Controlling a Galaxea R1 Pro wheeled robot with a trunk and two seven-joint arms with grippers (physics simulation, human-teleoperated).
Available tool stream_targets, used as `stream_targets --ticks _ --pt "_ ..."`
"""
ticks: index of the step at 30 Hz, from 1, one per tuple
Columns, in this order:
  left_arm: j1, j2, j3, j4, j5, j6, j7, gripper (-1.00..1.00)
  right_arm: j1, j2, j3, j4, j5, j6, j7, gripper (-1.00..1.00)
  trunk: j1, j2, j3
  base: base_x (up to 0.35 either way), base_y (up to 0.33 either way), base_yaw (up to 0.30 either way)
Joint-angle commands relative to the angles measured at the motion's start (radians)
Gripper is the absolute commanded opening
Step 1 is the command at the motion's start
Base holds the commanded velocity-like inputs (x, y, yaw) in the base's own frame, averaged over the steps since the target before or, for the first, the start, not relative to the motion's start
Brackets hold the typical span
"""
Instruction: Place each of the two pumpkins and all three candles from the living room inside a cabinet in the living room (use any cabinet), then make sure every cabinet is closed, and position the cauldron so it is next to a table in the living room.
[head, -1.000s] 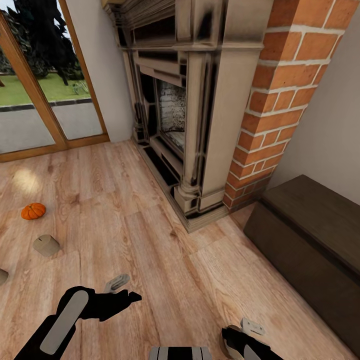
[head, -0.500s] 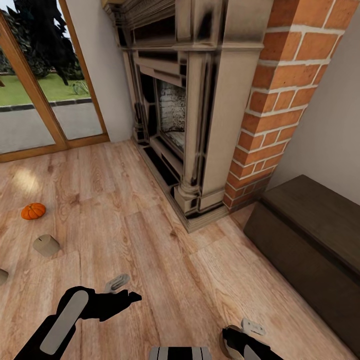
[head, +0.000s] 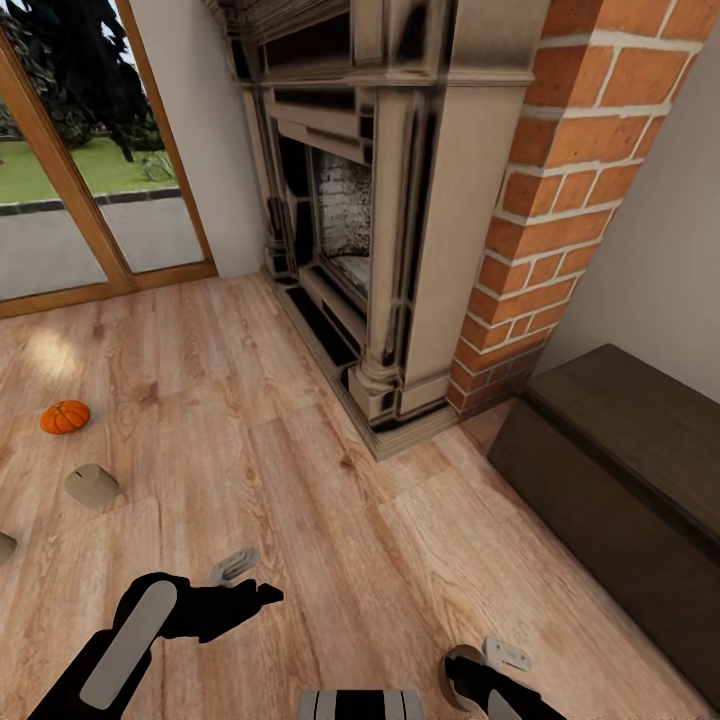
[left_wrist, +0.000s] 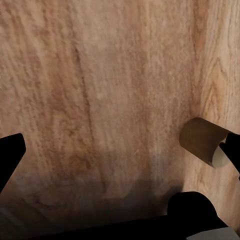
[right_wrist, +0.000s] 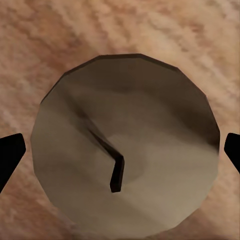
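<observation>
Camera tilt is the one change since the earlier frames: fireplace (head: 380, 200), brick column (head: 560, 200) and window (head: 70, 180) all sit slightly higher, while both arms keep their spots at the bottom edge. No writing or label can be read anywhere.

Pumpkin (head: 64, 417), small, orange and ribbed, lies on the wooden floor (head: 300, 500) at about ten o'clock from the left gripper (head: 248, 580). One tan candle (head: 92, 485) lies nearer, also at ten o'clock; another candle's edge (head: 5, 547) shows at nine. Left wrist view: fingers wide apart, holding nothing, a candle (left_wrist: 202, 141) standing upright nearby.

Right gripper (right_wrist: 120, 150) hangs spread directly over an upright candle (right_wrist: 125, 145), its dark wick bent; fingertips flank it, contact unclear. Dark brown cabinet (head: 620, 470) stands at two o'clock, shut
</observation>
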Motion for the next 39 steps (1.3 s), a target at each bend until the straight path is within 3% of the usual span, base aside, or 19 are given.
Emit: stream_targets --ticks 1,8,13,36,39 --pt "-0.001 0.001 -0.002 -0.001 0.01 0.001 0.01 1.0 0.0 -0.001 0.008 -0.002 -0.007 0.004 -0.008 1.0 0.0 0.0 -0.001 0.0 0.0 0.0" --pt "0.0 0.001 -0.002 -0.001 0.011 0.0 0.01 1.0 0.0 -0.001 0.008 -0.002 -0.006 0.004 -0.008 1.0 0.0 0.0 -0.001 0.0 0.0 0.0" --pt "0.0 0.001 -0.002 -0.001 0.011 0.0 0.01 1.0 0.0 -0.001 0.008 -0.002 -0.006 0.004 -0.008 1.0 0.002 -0.001 -0.02 0.0 0.0 0.0" --pt "0.0 0.001 -0.002 -0.001 0.011 0.0 0.01 1.0 0.0 -0.001 0.008 -0.002 -0.005 0.003 -0.008 1.0 0.002 -0.001 -0.02 0.0 0.0 0.0" --pt "0.0 0.001 -0.002 -0.001 0.01 0.0 0.01 1.0 0.0 -0.001 0.008 -0.002 -0.005 0.003 -0.008 1.0 0.003 -0.002 -0.032 0.0 0.0 0.0"
